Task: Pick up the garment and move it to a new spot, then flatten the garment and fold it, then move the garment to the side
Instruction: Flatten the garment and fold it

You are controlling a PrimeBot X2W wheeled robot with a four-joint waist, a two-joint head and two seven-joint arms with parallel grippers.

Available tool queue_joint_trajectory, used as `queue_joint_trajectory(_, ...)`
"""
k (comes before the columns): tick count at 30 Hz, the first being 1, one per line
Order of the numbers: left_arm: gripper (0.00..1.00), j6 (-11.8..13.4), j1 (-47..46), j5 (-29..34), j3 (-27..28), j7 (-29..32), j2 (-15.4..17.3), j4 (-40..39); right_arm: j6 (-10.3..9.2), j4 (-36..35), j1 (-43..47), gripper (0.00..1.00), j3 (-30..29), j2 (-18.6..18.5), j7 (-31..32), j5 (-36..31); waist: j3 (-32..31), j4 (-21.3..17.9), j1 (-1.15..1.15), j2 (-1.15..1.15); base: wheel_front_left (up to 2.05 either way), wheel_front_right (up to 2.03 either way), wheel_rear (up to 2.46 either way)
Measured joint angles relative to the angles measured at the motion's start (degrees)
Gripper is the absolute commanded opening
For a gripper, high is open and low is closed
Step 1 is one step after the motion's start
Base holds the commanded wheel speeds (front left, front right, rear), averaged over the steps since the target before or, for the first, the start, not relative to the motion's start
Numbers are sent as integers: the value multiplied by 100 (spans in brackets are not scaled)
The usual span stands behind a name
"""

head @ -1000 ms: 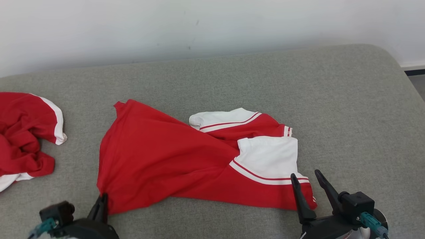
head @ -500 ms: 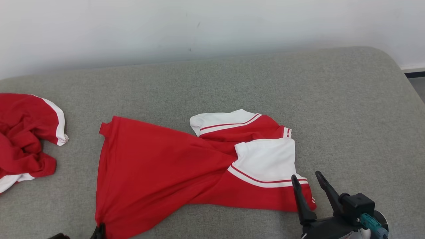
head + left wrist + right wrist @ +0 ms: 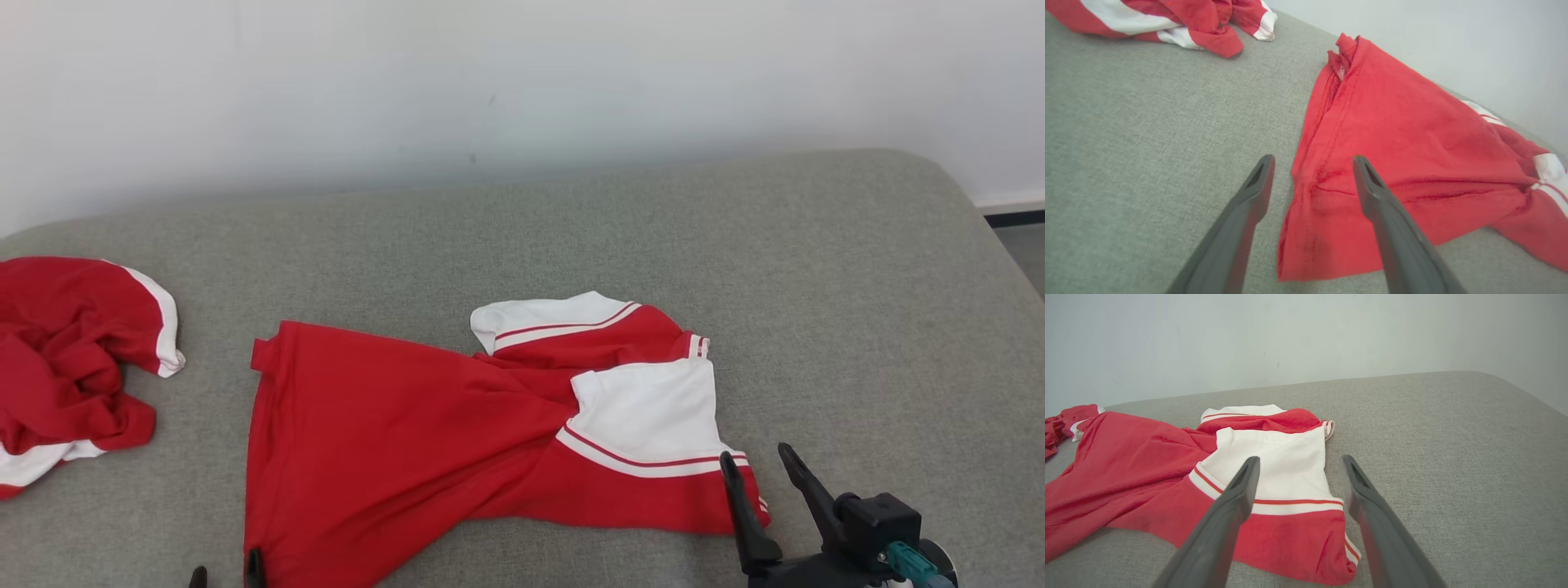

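Observation:
The garment (image 3: 392, 433), a red shirt with white sleeves and red stripes, lies spread and twisted on the grey cushion (image 3: 816, 286). My left gripper (image 3: 224, 573) stands open at the garment's near left corner. In the left wrist view the left gripper (image 3: 1312, 163) straddles the hem of the garment (image 3: 1404, 134) without clamping it. My right gripper (image 3: 755, 455) is open just off the near right corner, by the white sleeve. In the right wrist view the right gripper (image 3: 1300, 460) is at the garment's (image 3: 1139, 457) near right edge with nothing between its fingers.
A second red and white garment (image 3: 65, 367) lies crumpled at the left edge of the cushion. A pale wall (image 3: 490, 82) runs along the back. The cushion rounds off at the right, with floor (image 3: 1020, 245) beyond.
My left gripper has pulled the near left corner toward me, then opened and let it go. The head camera has tilted, shifting the picture down. The right gripper stays open.

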Motion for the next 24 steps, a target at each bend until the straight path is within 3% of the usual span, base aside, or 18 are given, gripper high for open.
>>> queue_joint_trajectory(12,100,-546,413,427,257,-305,-225,-1300,0,-34,142,100,-193,-16,16,12,-344,146,0,0,0,0,0)
queue_joint_trajectory(24,100,-662,809,581,142,-307,-320,-1478,-1,24,187,100,-480,-52,26,10,-456,403,0,0,0,0,0)
